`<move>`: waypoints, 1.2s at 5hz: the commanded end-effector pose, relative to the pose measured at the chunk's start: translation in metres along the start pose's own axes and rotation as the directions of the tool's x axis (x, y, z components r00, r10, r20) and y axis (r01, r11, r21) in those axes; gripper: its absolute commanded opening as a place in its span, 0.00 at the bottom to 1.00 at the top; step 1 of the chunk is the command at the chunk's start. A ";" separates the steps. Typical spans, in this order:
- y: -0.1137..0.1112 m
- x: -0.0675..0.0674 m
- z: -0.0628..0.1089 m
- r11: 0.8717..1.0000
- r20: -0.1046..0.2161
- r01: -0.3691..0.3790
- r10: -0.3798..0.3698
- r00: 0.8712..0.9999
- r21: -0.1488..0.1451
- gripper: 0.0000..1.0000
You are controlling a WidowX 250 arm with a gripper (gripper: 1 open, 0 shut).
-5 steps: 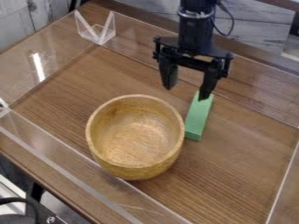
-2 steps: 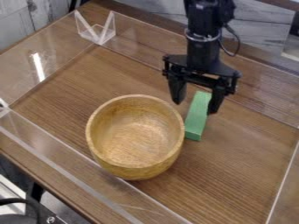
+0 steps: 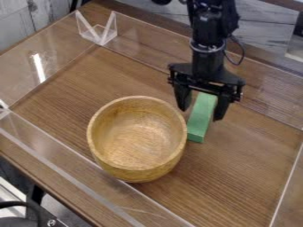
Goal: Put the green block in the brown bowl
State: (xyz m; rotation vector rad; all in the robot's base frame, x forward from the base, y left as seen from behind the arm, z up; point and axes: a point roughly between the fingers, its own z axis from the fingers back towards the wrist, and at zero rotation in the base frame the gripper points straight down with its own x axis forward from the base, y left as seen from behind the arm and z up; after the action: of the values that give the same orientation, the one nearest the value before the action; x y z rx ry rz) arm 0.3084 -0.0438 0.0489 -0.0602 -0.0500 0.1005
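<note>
1 gripper [image 3: 204,105], right of centre frame, points straight down with its 2 fingers spread wide, straddling the upper end of the green block [image 3: 200,122]; nothing gripped. The block lies flat on the wooden table [image 3: 106,75], just beside the right wall of the brown bowl [image 3: 137,137], lower centre.

We see our single black arm reaching straight down, its gripper [image 3: 204,105] spread wide, fingertips seemingly low near the surface.
</note>
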 end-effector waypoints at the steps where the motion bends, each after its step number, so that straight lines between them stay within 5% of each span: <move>1: -0.005 0.007 0.005 1.000 0.047 0.009 -0.008 0.999 -0.016 0.00; 2: -0.006 0.009 0.003 0.999 0.056 0.008 -0.006 0.998 -0.034 1.00; 4: -0.007 0.012 0.000 0.999 0.068 -0.004 0.008 0.998 -0.055 1.00; 5: -0.007 0.014 -0.003 0.998 0.072 -0.011 0.015 0.997 -0.056 0.00; 6: -0.007 0.013 0.001 0.998 0.073 -0.018 0.022 0.997 -0.056 0.00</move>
State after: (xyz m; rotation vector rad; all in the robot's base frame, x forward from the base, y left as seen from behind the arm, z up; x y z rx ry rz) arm 0.3155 -0.0496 0.0367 -0.1040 -0.0788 0.1188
